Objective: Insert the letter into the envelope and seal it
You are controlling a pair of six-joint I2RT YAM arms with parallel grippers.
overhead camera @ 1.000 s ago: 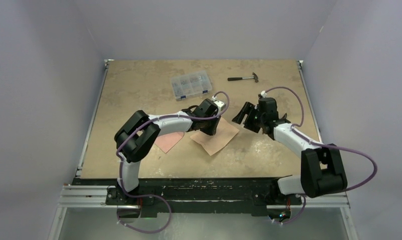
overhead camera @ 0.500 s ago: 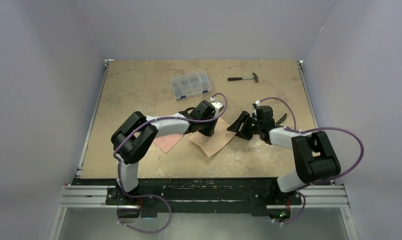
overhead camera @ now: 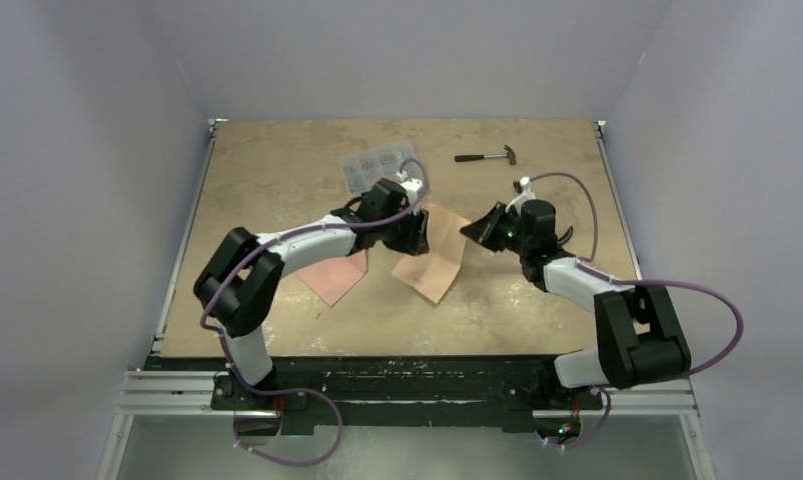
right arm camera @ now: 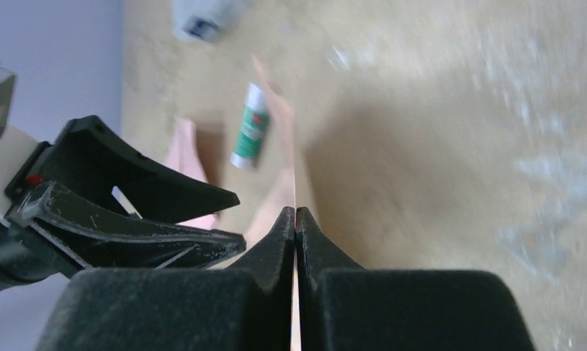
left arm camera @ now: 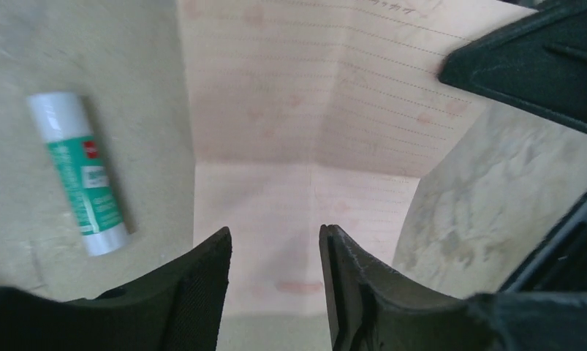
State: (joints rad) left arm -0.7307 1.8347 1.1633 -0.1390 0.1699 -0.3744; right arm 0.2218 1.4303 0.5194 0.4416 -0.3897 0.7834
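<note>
The tan, mottled desk (overhead camera: 277, 170) carries everything. Near its middle is the letter (overhead camera: 435, 265), a peach-orange lined paper sheet with crossing fold creases. Its near part rests on the desk, and its far right edge is lifted.

To the left of the letter lies the envelope (overhead camera: 339, 275), a darker salmon-pink paper piece. It lies flat, partly under the left arm, with a thin strip of desk between it and the sheet.

Farther back sits a clear plastic compartment box (overhead camera: 365, 165), partly hidden by the left arm.

The left end effector (left arm camera: 274, 241) hangs over the letter's left portion. Its black fingers (left arm camera: 202, 292) are spread, with the creased sheet showing in the gap between them.

The right end effector (right arm camera: 295, 212) is pressed together on the raised edge of the letter. In the right wrist view the paper shows as a thin line running up from the fingertips.

A small hammer (overhead camera: 489, 156) with a dark handle lies near the far right of the desk, well apart from the papers.

A white and green glue stick (left arm camera: 78, 172) lies on the desk just beside the letter's left edge, not touching it.
</note>
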